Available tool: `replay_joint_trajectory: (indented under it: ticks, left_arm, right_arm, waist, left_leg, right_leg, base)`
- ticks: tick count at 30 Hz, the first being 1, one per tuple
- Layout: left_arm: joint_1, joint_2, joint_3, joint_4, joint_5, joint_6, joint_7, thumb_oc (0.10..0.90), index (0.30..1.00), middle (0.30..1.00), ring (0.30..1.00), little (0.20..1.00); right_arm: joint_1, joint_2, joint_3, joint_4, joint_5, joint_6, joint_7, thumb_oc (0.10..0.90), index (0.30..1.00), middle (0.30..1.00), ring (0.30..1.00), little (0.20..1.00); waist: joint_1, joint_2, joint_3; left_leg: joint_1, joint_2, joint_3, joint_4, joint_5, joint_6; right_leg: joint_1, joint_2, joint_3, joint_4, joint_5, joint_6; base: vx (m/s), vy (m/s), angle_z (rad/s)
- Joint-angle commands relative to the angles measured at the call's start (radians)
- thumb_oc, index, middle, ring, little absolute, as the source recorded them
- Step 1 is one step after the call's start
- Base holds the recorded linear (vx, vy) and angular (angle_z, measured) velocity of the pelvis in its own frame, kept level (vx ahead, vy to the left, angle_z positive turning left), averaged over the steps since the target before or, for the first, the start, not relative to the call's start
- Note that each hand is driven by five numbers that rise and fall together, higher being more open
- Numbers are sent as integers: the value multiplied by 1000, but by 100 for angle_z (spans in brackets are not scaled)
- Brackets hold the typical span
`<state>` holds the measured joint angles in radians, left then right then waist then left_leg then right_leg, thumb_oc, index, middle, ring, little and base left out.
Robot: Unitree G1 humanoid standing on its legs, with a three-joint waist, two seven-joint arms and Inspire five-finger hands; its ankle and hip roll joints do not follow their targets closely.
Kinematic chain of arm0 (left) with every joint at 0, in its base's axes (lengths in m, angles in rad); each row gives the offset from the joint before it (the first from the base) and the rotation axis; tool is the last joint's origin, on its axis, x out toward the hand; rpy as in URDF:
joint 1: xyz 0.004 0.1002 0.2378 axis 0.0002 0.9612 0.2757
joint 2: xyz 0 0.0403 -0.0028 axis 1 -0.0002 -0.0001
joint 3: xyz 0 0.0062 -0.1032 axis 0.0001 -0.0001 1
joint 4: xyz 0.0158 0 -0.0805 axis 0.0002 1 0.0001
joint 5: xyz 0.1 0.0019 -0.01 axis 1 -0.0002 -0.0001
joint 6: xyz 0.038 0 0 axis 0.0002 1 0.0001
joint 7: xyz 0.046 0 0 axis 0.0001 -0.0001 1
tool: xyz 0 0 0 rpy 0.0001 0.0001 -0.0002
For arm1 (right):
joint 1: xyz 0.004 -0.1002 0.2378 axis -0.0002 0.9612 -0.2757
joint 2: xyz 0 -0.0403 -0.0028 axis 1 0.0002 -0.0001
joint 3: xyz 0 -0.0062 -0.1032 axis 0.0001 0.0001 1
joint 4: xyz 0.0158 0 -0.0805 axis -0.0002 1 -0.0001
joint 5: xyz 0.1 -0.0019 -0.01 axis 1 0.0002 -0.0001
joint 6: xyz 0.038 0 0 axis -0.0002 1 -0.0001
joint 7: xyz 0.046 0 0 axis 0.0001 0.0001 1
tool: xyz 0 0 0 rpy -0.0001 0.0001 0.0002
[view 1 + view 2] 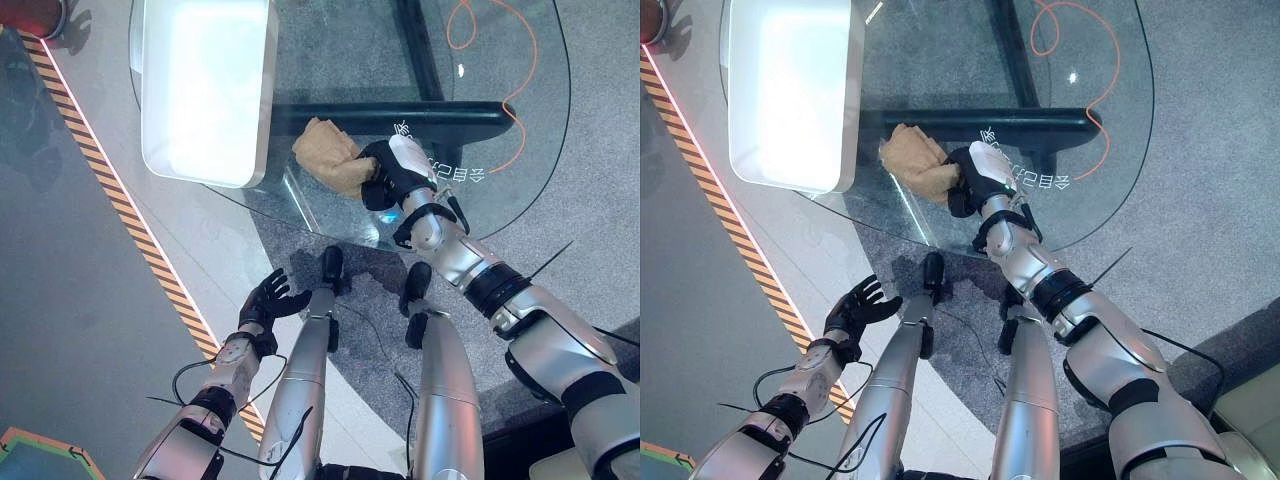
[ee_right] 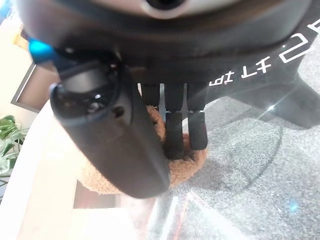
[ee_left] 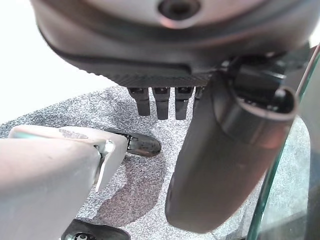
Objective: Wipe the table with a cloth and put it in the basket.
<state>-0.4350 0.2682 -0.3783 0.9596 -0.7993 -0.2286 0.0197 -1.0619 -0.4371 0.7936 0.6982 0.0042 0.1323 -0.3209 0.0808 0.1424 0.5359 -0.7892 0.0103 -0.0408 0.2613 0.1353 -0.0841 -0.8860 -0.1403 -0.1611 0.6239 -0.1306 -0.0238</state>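
The table point(image 1: 500, 60) has a clear glass top, glossy and smooth, throwing bright glints and letting the dark, smooth base bar point(image 1: 400, 118) show through. The cloth point(image 1: 330, 155) is tan, soft and fuzzy like terry, bunched into folds. The right hand point(image 1: 395, 172) on it looks like matt black plastic, with a smooth white cover. The tray-like white box point(image 1: 205, 90) is glossy. The grey carpet point(image 3: 150, 185) is speckled and rough.
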Motion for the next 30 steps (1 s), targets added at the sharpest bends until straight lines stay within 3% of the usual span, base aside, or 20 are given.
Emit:
replay_joint_trajectory:
  ticks: [1, 8, 14, 21, 30]
  left_arm:
    - [-7, -11, 42, 31, -107, -92, 74, 800, 900, 900, 900, 900]
    - [-9, 15, 179, -14, -221, -193, 198, 800, 900, 900, 900, 900]
    - [-27, 48, 262, -29, -227, -230, 280, 800, 900, 900, 900, 900]
    - [-35, 71, 318, -50, -262, -314, 316, 800, 900, 900, 900, 900]
    - [-58, 109, 368, -210, -265, -426, 305, 800, 900, 900, 900, 900]
  right_arm:
    - [17, 78, 22, -10, 48, -67, -50, 100, 300, 300, 300, 200]
    - [12, 56, -65, 4, 129, -117, -163, 100, 300, 300, 300, 200]
    - [10, 36, -105, -57, 150, -123, -209, 100, 300, 300, 300, 200]
    - [29, 14, -134, -144, 168, -141, -236, 100, 300, 300, 300, 200]
    - [97, -7, -215, -309, 134, -170, -275, 100, 300, 300, 300, 200]
  waist:
    - [14, 8, -16]
    - [22, 8, -16]
    - [21, -1, -16]
    - [9, -11, -16]
    - [-5, -21, -16]
  left_leg:
    - [-2, -70, 99, 92, -105, 63]
    - [6, -67, 91, 97, -110, 61]
    - [7, -65, 88, 96, -110, 60]
    - [6, -57, 89, 101, -113, 60]
    - [6, -56, 85, 93, -116, 61]
  right_leg:
    - [17, 30, -30, -137, 71, 33]
    - [20, 27, -27, -118, 59, 33]
    - [23, 29, -29, -115, 56, 31]
    - [22, 36, -18, -107, 47, 29]
    - [23, 50, -3, -112, 45, 33]
  base:
    - [0, 0, 0]
    - [0, 0, 0]
    - [-4, -17, 0]
    - [1, 4, 0]
    - [-2, -3, -1]
